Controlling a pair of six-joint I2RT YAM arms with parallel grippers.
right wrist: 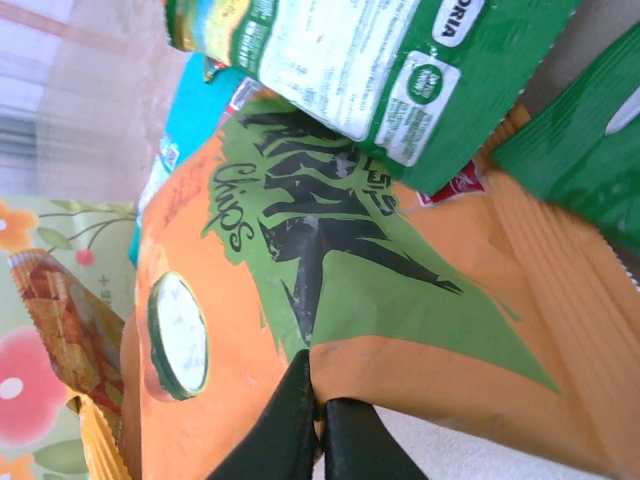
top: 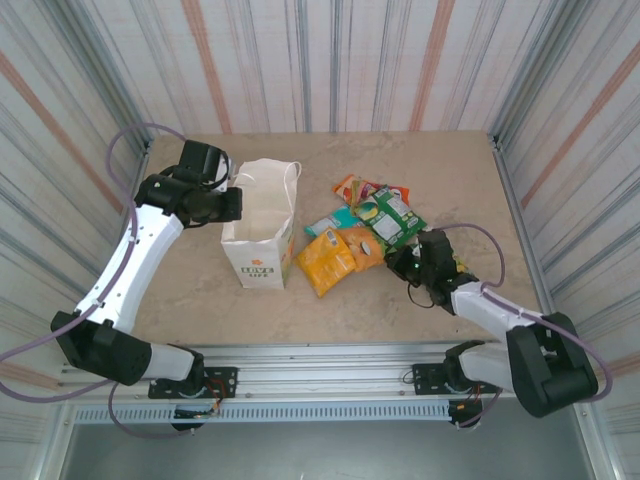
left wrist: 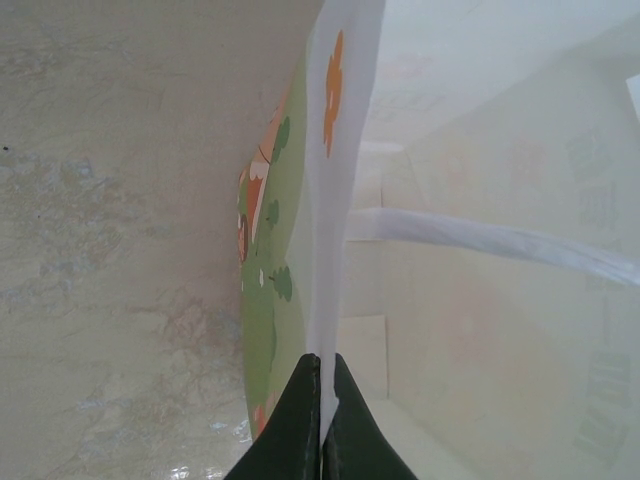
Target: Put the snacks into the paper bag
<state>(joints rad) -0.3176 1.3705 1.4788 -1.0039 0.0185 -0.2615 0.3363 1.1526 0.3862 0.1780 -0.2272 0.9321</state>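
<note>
Left fingers [left wrist: 312, 405] are pressed shut on the top edge of the paper bag [top: 262, 235], pinching its left wall. In the left wrist view the floral printed wall [left wrist: 322, 150] sits between the dark tips, with the white inside and one twisted handle [left wrist: 480, 240] to the right. The bag stands upright on the worktop [top: 200, 300], left of centre, mouth open, "LOVE LIFE" face toward the arm bases.

Right fingers [right wrist: 305, 400] are closed narrow, tips meeting on the near edge of the orange packet [right wrist: 400, 320]. It looks pinched, the foil edge running in between the tips. From above, the right fingers [top: 405, 262] are low at the right side of the snack pile, touching that orange packet [top: 365, 245].

All the snacks are outside the bag, piled on the worktop just right of it. A yellow packet [top: 325, 262] is nearest the bag, almost touching its base. A green packet [top: 395, 215] overlaps the far end of the orange one, and shows up close in the right wrist view [right wrist: 350, 60]. A teal packet [top: 335, 220] lies behind the yellow one. More packets [top: 352, 187] lie at the far end of the pile, partly overlapped, count unclear.
</note>
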